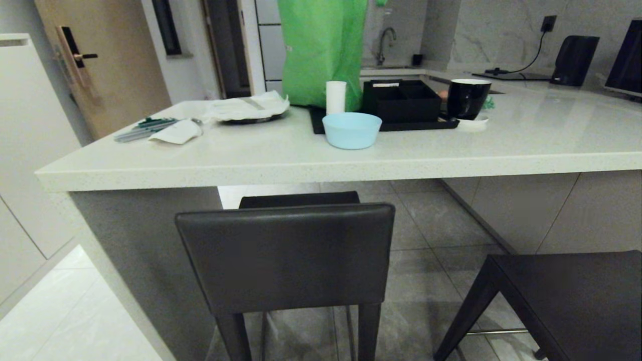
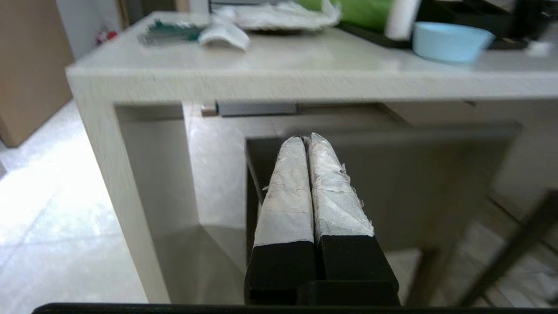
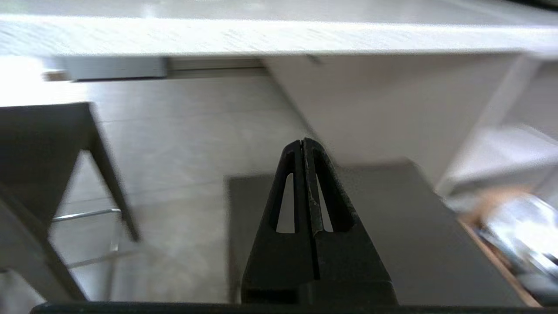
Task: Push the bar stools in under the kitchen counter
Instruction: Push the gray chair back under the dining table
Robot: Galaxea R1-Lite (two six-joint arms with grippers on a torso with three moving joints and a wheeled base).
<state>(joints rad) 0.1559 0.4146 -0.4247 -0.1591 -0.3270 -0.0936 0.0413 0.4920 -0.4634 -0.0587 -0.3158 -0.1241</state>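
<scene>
One bar stool (image 1: 286, 255) stands in front of me, its dark backrest just short of the kitchen counter (image 1: 321, 163) and its seat partly under the slab. The second bar stool (image 1: 567, 301) stands further out at the lower right, only its seat and a leg in view. Neither gripper shows in the head view. In the left wrist view my left gripper (image 2: 307, 138) is shut and empty, its white-wrapped tips pointing at the first stool's backrest (image 2: 414, 187) without touching it. My right gripper (image 3: 302, 141), black, is shut and empty above the second stool (image 3: 392, 235), below the counter edge (image 3: 279, 37).
On the counter are a light blue bowl (image 1: 351, 130), a black tray with a box (image 1: 401, 103), a black mug (image 1: 467, 98), a green bag (image 1: 323, 50) and white cloths (image 1: 241, 108). A white cabinet (image 1: 25, 150) and a wooden door (image 1: 100, 65) are at the left.
</scene>
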